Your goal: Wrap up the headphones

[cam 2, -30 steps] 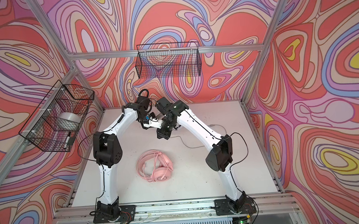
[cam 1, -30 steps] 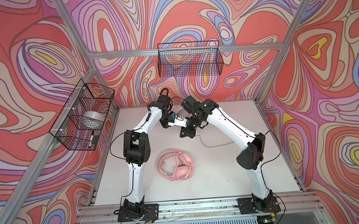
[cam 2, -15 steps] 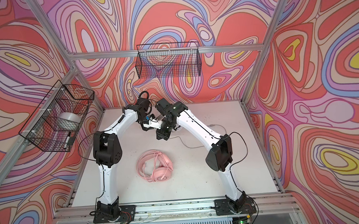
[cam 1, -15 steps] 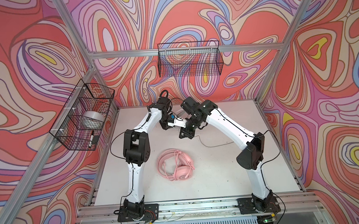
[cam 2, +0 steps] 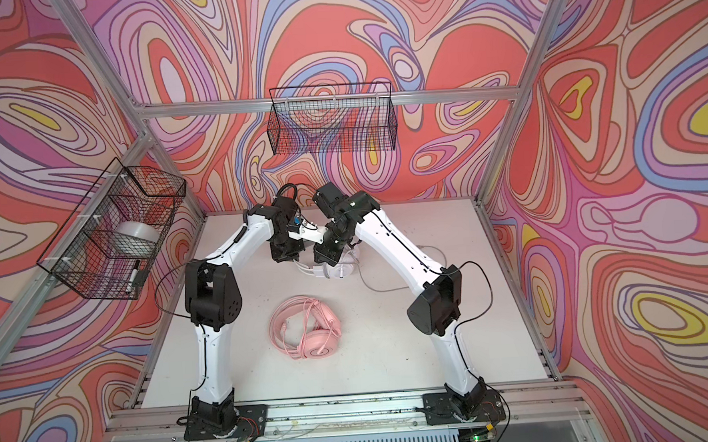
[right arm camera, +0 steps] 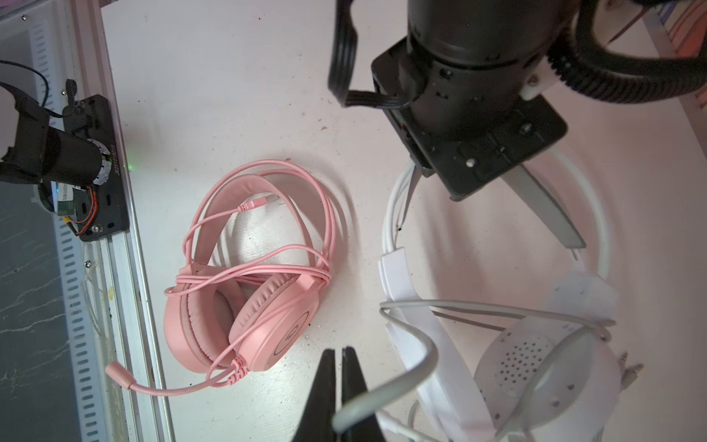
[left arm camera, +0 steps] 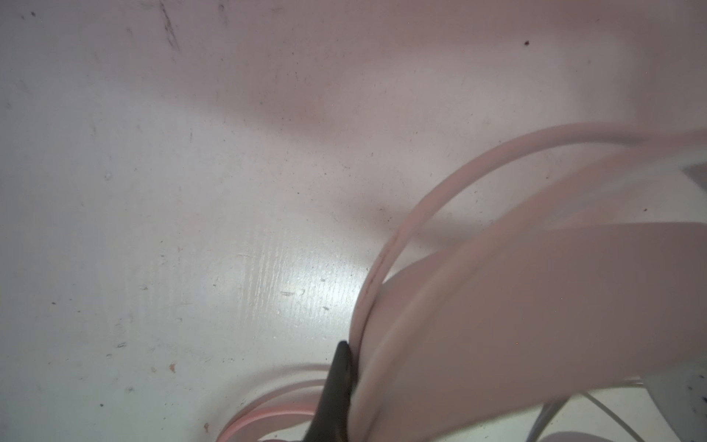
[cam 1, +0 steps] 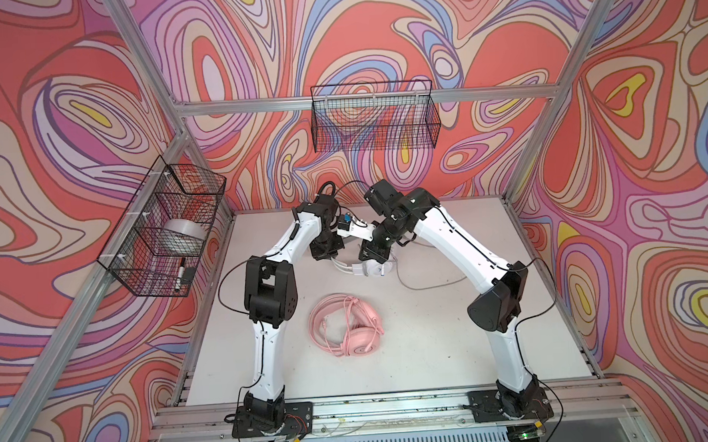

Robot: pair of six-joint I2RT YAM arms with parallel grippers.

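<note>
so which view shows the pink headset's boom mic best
Right wrist view: the pink headset's boom mic lies close and clear. In both top views it is tiny; the left wrist view lacks it.

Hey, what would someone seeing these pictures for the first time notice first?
Swirling red, pink and purple walls fill the surroundings. At the back of the table the two white arms meet in an arch over the white headset, left gripper on its headband, right gripper shut on its grey cable. Mid-table lies the pink headset, cable looped round it.
</note>
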